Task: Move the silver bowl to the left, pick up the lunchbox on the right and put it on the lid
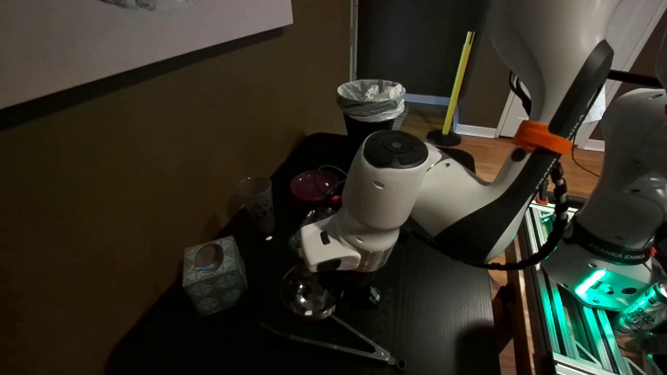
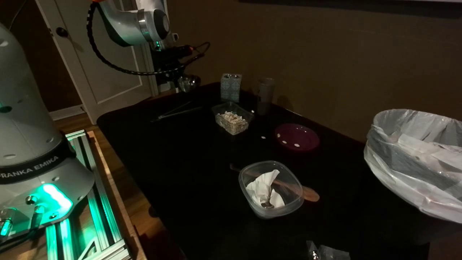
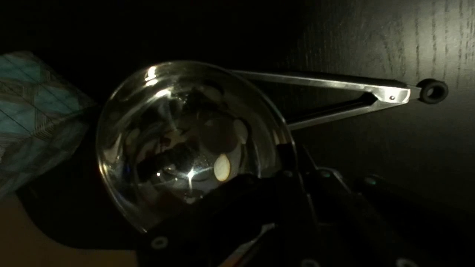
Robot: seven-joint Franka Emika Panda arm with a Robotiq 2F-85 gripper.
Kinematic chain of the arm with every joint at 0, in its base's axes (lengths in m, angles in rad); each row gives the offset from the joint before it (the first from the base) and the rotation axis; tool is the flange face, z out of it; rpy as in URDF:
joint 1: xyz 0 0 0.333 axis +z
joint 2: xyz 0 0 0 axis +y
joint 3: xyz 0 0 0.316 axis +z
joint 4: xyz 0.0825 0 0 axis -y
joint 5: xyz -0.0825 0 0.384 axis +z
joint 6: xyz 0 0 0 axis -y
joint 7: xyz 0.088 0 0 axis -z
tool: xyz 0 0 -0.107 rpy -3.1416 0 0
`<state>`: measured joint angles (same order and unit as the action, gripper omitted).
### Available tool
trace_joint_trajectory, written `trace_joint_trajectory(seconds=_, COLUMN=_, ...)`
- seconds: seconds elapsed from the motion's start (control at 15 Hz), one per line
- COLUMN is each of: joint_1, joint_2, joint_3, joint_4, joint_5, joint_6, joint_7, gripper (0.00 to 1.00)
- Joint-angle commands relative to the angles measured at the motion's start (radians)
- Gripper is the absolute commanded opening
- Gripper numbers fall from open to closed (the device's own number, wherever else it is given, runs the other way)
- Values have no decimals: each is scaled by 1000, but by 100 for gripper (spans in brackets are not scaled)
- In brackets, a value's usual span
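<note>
The silver bowl (image 3: 163, 111) is shiny, round and tilted, with a pale seed inside. My gripper (image 3: 295, 157) is shut on its rim, one finger inside and one outside. In an exterior view the bowl (image 2: 190, 83) hangs from the gripper (image 2: 177, 76) above the table's far end. It also shows in an exterior view (image 1: 305, 291), partly covered by the wrist. The lunchbox (image 2: 267, 213), a clear rounded container with a white napkin and a metal utensil in it, stands at the near part of the table. I cannot make out a lid.
Open metal tongs (image 3: 323, 83) lie below the bowl. A tissue box (image 1: 214, 276), a tall cup (image 2: 265, 95) and a purple plate (image 2: 297, 137) stand along the wall. A tray of crumbly food (image 2: 234, 122) and a wooden spoon (image 2: 311, 195) are on the table. A bin (image 2: 415, 173) stands beyond.
</note>
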<state>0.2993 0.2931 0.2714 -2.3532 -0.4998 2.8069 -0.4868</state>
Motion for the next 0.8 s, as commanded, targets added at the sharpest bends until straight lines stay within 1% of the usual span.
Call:
trace_joint_trajectory(seconds=0.0, joint_1=-6, joint_2=180, joint_3=53, joint_4=143, joint_5=6, joint_6=12, joint_7=-140, gripper=1)
trace_joint_trajectory(seconds=0.2, joint_1=-9, joint_2=288, joint_3=92, joint_4=225, joint_5=9, joint_6=0, joint_7=-263, gripper=1)
trace_joint_trajectory(seconds=0.4, joint_1=12, joint_2=370, joint_3=101, joint_4=300, joint_5=-3, joint_6=-20, joint_7=-366, gripper=1)
trace_joint_trajectory(seconds=0.67, joint_1=22, joint_2=439, joint_3=105, joint_4=368, joint_5=13, joint_6=-45, joint_7=-471, gripper=1)
trace_joint_trajectory(seconds=0.73, joint_1=20, joint_2=452, joint_3=110, joint_4=380, joint_5=20, joint_6=-53, joint_7=-492, gripper=29)
